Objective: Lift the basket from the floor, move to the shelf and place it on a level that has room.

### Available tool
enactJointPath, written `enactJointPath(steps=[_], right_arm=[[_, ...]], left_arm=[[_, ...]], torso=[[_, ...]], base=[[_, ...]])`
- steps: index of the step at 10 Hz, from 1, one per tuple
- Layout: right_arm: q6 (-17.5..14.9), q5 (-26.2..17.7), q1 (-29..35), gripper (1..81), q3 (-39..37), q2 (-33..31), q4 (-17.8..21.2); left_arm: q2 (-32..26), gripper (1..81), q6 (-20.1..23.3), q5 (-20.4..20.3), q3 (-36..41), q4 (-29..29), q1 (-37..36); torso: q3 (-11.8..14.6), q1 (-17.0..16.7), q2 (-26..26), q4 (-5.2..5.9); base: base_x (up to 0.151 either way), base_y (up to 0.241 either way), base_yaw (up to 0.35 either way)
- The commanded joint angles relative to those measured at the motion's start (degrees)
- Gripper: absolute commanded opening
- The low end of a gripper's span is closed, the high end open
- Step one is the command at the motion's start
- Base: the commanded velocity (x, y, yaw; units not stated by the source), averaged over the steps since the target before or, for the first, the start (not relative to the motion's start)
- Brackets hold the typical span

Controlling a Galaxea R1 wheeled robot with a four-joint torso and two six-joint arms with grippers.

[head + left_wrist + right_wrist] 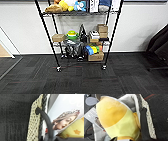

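Head view: black wire shelf (79, 37) on caster wheels stands straight ahead against a white wall (140, 27), on dark carpet floor (82, 80). Upper visible tier holds plush toys (65, 5) and a white box (94, 5). Lower tiers hold small brown cardboard boxes (58, 37), a green and yellow stacked toy (72, 34), a dark cone-shaped item (82, 32), a blue and yellow roll (91, 49) and a larger cardboard box (96, 57). Dark chair-like shape (158, 47) sits at the right edge. A strip of tan wood floor (3, 52) shows at far left.

Left wrist view: basket (33, 122) seen very close, cream woven wall with dark rim, one dark loop handle (46, 121) arching out of its hole. Inside, a magazine (65, 115) with a printed face, beside something yellow with orange stars (73, 131). Carpet beneath the basket.

Right wrist view: same basket's woven side and dark rim, a big yellow plush toy (117, 119) lying in it over the magazine and a white liner (136, 109). Carpet beside it.

Left claw: cannot tell whether spread or pinching. Right claw: cannot tell either. Whether the basket rests on the carpet or hangs above it is not clear.
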Motion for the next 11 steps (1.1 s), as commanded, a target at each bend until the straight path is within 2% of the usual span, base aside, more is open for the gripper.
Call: enactJointPath(steps=[1, 3, 4, 11], right_arm=[[0.13, -2.64, 5.23, 81.1, 3.31, -2.13, 1.4], [0.13, -2.64, 5.23, 81.1, 3.4, -2.13, 1.4], [0.13, -2.64, 5.23, 1.0, 3.31, -2.05, 1.4], [0.05, -2.64, 5.14, 1.0, 3.31, -1.96, 1.4]], left_arm=[[-2.07, 1.0, -0.42, 3.88, 3.46, -1.69, -5.88], [-1.9, 1.0, -0.33, 3.97, 3.55, -1.6, -5.88], [-1.63, 1.0, -0.33, 3.97, 3.29, -1.6, -5.88], [-1.9, 1.0, -0.33, 3.88, 3.11, -1.6, -5.36]], torso=[[0.0, 0.0, 0.0, 0.0], [0.0, 0.0, 0.0, 0.0], [0.0, 0.0, 0.0, 0.0], [-0.02, 0.0, 0.0, 0.0]], base=[[0.0, 0.0, 0.0], [0.0, 0.0, 0.0], [0.0, 0.0, 0.0], [0.0, 0.0, 0.0]])
